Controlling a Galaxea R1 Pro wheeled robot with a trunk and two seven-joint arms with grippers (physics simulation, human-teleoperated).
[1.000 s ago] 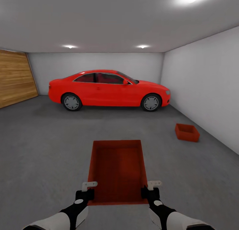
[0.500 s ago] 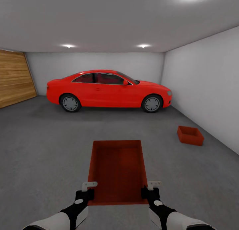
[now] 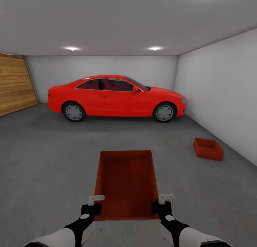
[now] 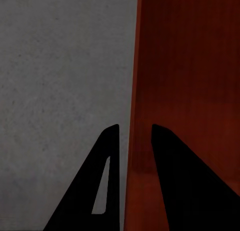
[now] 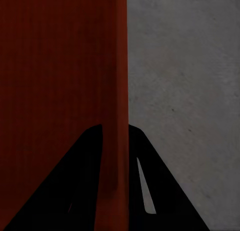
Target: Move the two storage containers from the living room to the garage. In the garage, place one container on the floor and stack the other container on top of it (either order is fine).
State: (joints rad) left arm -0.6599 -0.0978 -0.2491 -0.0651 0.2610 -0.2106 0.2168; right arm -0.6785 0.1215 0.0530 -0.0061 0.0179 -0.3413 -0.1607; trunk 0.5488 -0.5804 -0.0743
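**Carried bin crosses the garage, second bin waits by the wall**

The robot holds one orange-red bin (image 3: pixel 126 183) out in front, above the grey concrete floor (image 3: pixel 46 168). The left gripper (image 3: pixel 93 203) is clamped on the bin's left wall near the close corner, one finger inside and one outside, as the left wrist view shows around the wall (image 4: pixel 135 91). The right gripper (image 3: pixel 161 202) pinches the right wall the same way, with the wall (image 5: pixel 120 91) running between its fingers. The bin is empty; its bare bottom is all that can be seen inside.

The second bin (image 3: pixel 208 149) sits on the floor ahead and to the right, near the white wall (image 3: pixel 221 97), also empty. A red car (image 3: pixel 116 96) stands across the far end, and a wooden door (image 3: pixel 14 83) lies to the left.

The likely next step is to drive toward the floor bin and set the carried one on it. The risks lie in the grip: both grippers hold thin walls at the near end only, so the far end could sag or twist if one arm moves ahead of the other. A poorly lined-up lowering could also knock the floor bin aside or leave the top one tilted on a rim.
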